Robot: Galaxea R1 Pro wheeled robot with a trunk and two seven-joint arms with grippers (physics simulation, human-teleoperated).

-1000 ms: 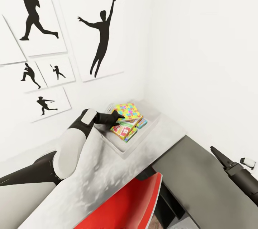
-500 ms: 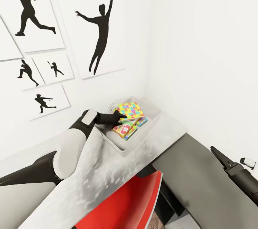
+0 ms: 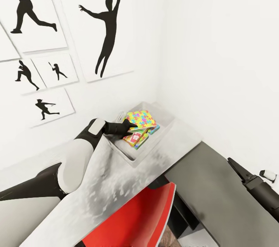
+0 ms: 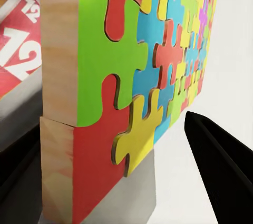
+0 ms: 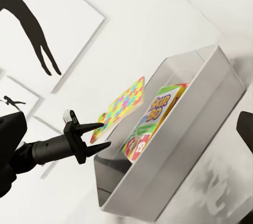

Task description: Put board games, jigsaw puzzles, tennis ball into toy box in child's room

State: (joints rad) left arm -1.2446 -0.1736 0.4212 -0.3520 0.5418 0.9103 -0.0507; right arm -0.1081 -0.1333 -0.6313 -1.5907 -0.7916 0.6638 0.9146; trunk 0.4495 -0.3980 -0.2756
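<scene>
My left gripper (image 3: 129,126) is over the near end of the toy box (image 3: 135,157), which sits on the pale table (image 3: 97,189) in the wall corner. Its fingers are spread either side of a puzzle (image 3: 141,118); from the right wrist view the tips (image 5: 100,135) straddle the puzzle's (image 5: 120,108) lower corner with gaps showing. I can't tell whether either pad touches it, so I read the jaws as parted, not clamped.

Left wrist view: the puzzle's (image 4: 147,60) wooden edge is close up, one dark finger (image 4: 221,161) to the side, apart from it. A red card with "12" (image 4: 18,50) is cut off at the frame edge.

The puzzle stands tilted above a SKIP-BO box (image 5: 153,118) that leans inside the bin (image 5: 174,182). Other items beneath are hidden by the stack.

My right gripper (image 3: 237,168) hangs over the dark desk (image 3: 217,196), fingers wide apart, holding nothing. A red chair (image 3: 135,216) is partly under the table
</scene>
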